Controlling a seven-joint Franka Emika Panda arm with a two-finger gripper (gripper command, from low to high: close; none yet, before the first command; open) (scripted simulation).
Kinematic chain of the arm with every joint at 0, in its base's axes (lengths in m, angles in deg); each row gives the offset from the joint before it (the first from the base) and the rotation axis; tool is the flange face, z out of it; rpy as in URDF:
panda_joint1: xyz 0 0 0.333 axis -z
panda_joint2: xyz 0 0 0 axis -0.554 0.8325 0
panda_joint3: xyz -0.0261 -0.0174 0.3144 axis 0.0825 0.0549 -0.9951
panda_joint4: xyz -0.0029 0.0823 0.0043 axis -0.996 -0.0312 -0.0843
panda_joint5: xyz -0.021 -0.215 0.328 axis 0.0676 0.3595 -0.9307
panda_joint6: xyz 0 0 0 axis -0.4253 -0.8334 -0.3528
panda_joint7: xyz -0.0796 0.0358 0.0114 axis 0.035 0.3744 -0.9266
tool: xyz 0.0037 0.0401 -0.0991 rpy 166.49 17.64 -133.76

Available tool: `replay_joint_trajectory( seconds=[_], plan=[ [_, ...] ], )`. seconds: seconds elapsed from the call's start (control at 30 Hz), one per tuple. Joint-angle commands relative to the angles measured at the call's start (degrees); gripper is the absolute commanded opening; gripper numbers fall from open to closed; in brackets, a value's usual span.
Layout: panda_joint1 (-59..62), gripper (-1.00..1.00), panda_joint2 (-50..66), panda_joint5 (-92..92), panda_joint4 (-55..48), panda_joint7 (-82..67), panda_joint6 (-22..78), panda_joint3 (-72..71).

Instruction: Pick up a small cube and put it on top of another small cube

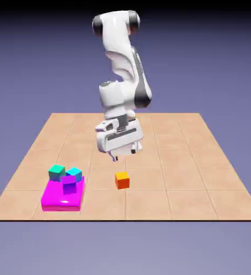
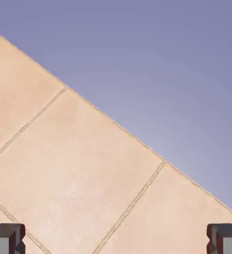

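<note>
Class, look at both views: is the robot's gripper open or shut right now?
Open. In the hand view the gripper shows its fingertips at opposite bottom corners, with only bare table between them.

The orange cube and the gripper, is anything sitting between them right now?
No. In the exterior view, only bare table separates the open gripper from the orange cube. The hand view shows just tiles between the fingertips.
</note>
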Motion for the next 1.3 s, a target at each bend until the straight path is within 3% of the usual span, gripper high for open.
replay_joint_trajectory(
  seconds=[0.0, 1.27],
  plan=[
    [-1.0, 0.00, 0.7, -0.8, -0.1, -2.5, 0.6, 1.2],
    [-39.7, 0.00, 26.6, -29.8, -3.0, -94.8, 24.3, 46.2]
  ],
)
